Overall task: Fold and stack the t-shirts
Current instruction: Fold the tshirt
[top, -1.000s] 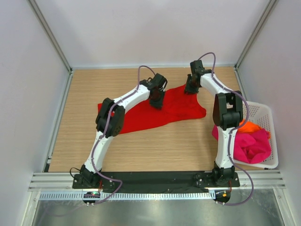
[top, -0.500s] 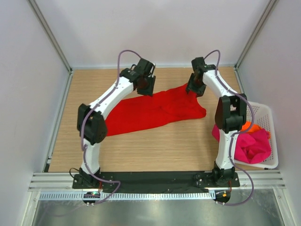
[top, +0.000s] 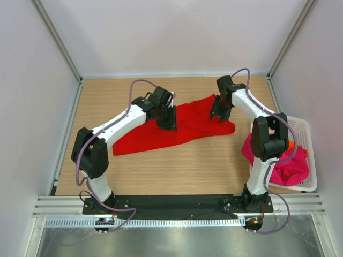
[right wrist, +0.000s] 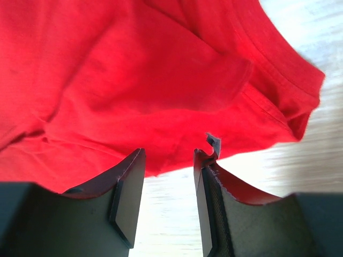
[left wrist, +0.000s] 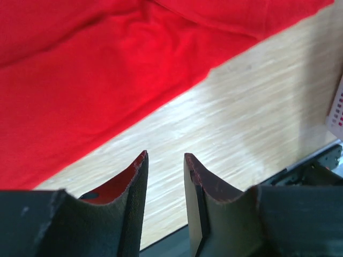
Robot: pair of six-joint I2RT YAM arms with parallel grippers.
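Note:
The bright red t-shirt (top: 144, 136) lies spread and rumpled across the middle of the wooden table (top: 187, 166). My left gripper (top: 167, 122) hovers over its middle, open and empty; in the left wrist view the gripper (left wrist: 165, 158) is over bare wood just off the shirt's (left wrist: 80, 80) edge. My right gripper (top: 220, 112) is open and empty above the shirt's right end; in the right wrist view the gripper (right wrist: 169, 152) is at the hem of the shirt (right wrist: 134, 69). The magenta-pink t-shirt (top: 286, 166) and a bit of the orange one (top: 291, 144) lie in the basket.
The white lattice basket (top: 308, 139) stands at the table's right edge, beside the right arm; its corner shows in the left wrist view (left wrist: 336, 107). White walls enclose the back and sides. A black base rail runs along the near edge.
My left gripper swung from the shirt's middle out to the back edge, then came back down over the middle. My right gripper shifted slightly nearer. The shirt's left part drew in narrower.

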